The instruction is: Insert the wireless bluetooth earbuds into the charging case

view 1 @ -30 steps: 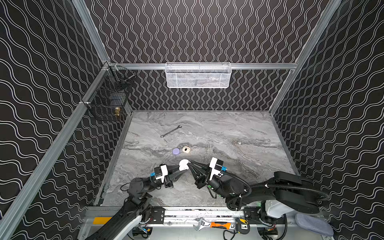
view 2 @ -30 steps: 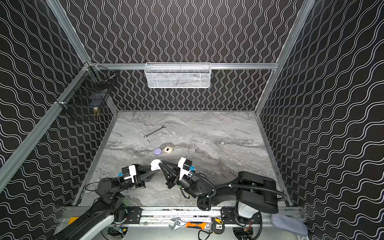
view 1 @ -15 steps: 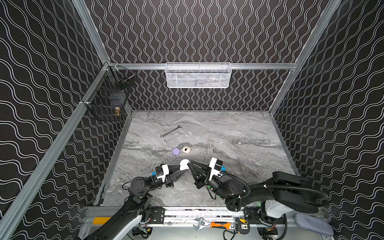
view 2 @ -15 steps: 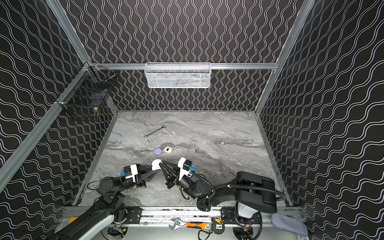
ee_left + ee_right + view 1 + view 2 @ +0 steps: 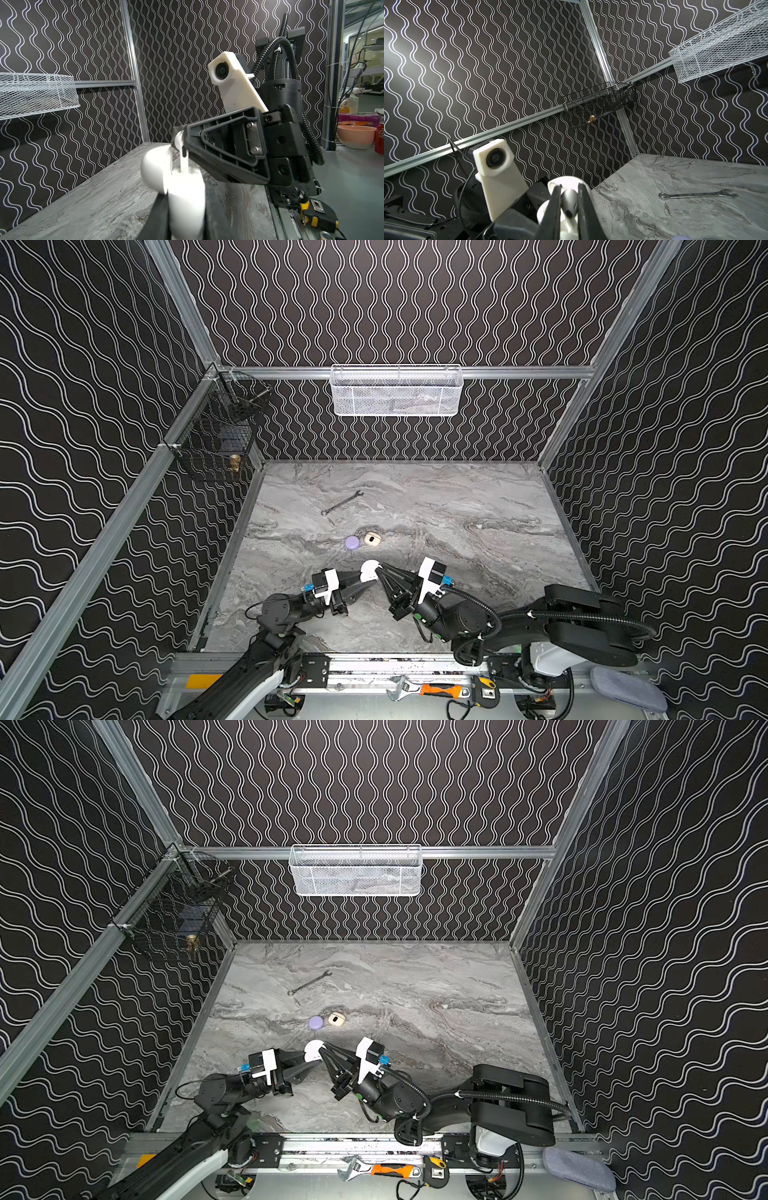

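My left gripper (image 5: 365,577) is shut on the body of a white charging case (image 5: 369,570), held upright well above the table's near middle, with its lid hinged open. My right gripper (image 5: 380,568) meets it from the right and is shut on one of the white wireless bluetooth earbuds. In the left wrist view that earbud (image 5: 180,143) points its stem down into the case (image 5: 187,197), beside the open lid (image 5: 155,168). The right wrist view shows the earbud (image 5: 569,199) pinched between both fingers (image 5: 555,199), right over the case (image 5: 566,225).
A closed lilac case (image 5: 352,542) and a closed cream case (image 5: 372,539) lie just beyond the grippers. A wrench (image 5: 341,503) lies farther back. A white mesh basket (image 5: 395,391) hangs on the back wall and a black wire basket (image 5: 216,439) on the left wall.
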Tool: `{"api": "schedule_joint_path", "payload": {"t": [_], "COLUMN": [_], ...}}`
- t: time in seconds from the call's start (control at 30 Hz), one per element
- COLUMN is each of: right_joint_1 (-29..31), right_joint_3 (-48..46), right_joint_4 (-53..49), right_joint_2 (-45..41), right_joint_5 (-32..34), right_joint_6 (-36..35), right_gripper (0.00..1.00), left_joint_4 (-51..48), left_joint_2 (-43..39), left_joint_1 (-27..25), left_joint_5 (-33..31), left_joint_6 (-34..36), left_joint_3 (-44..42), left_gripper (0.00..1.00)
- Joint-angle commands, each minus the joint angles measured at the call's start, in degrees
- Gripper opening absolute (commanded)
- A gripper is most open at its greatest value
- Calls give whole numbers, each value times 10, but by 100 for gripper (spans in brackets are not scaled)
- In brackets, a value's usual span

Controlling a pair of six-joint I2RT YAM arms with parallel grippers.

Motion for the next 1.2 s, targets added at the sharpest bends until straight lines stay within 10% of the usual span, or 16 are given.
{"api": "schedule_joint_path", "payload": {"t": [0.0,1.17], "right_joint_1": [9,12], "right_joint_3": [-4,14], "right_joint_4": [36,39], "right_joint_2": [4,3], "right_joint_5": [-60,-8], "right_joint_6": [5,-7], "right_gripper": [6,6], "left_joint_4": [85,106], "left_joint_2": [4,1], "left_joint_1": [0,0], "left_joint_5": [-49,-52], "left_joint_6": [-1,6], "left_joint_3": [2,-19], "left_gripper": [0,0]}}
